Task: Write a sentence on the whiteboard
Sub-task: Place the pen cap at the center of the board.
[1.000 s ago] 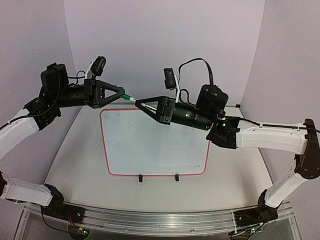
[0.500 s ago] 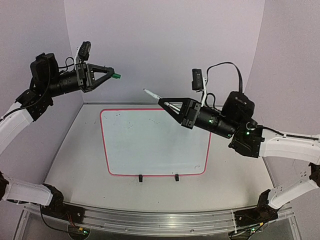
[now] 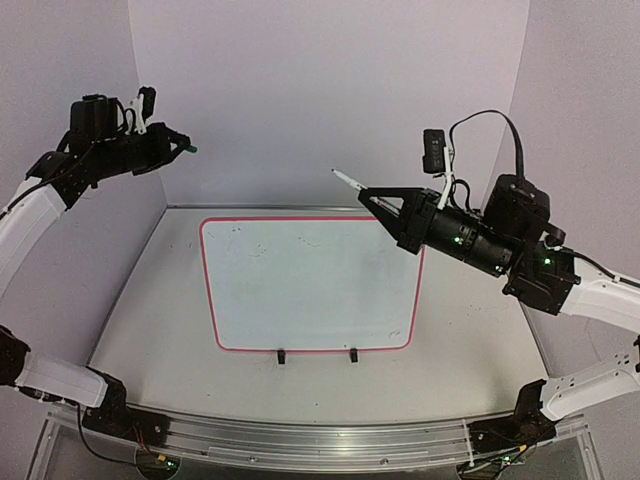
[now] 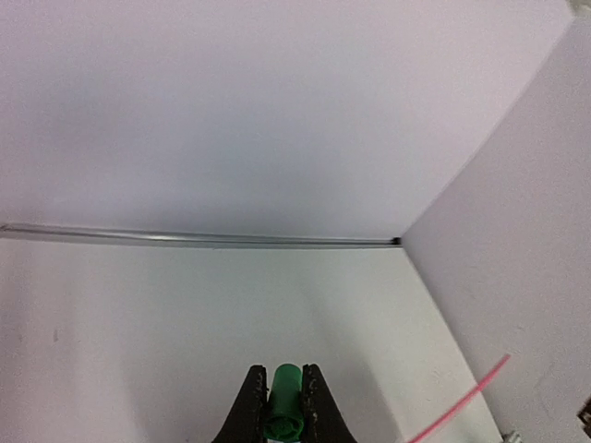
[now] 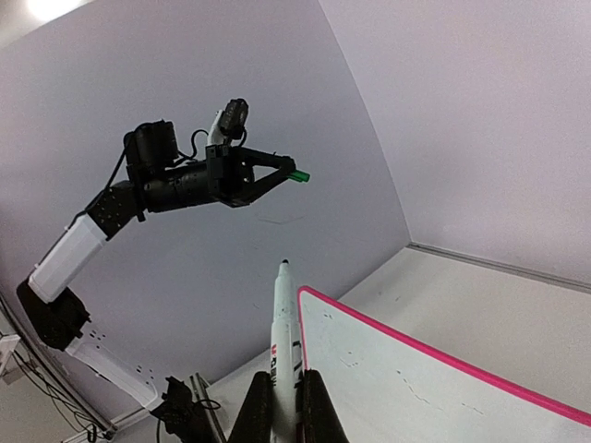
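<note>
The whiteboard (image 3: 310, 290) lies flat on the table, pink-framed, with two black clips on its near edge. No green letters of the sentence show on it, only faint specks. My left gripper (image 3: 182, 148) is high at the left, shut on a green marker cap (image 3: 190, 150), which also shows between its fingers in the left wrist view (image 4: 283, 401). My right gripper (image 3: 370, 196) hovers above the board's far right corner, shut on a white uncapped marker (image 3: 348, 181) whose tip points up and left. The marker (image 5: 282, 318) also shows in the right wrist view, over the board (image 5: 416, 397).
Lilac walls close in the table at the back and both sides. Grey tabletop (image 3: 160, 300) surrounds the board. The two clips (image 3: 283, 355) stand near the front edge. The pink frame's edge (image 4: 462, 401) shows at the lower right of the left wrist view.
The two grippers, joined at the marker above the board's far edge, have pulled apart. The cap came off: left moved up and left with it, right moved right with the marker.
</note>
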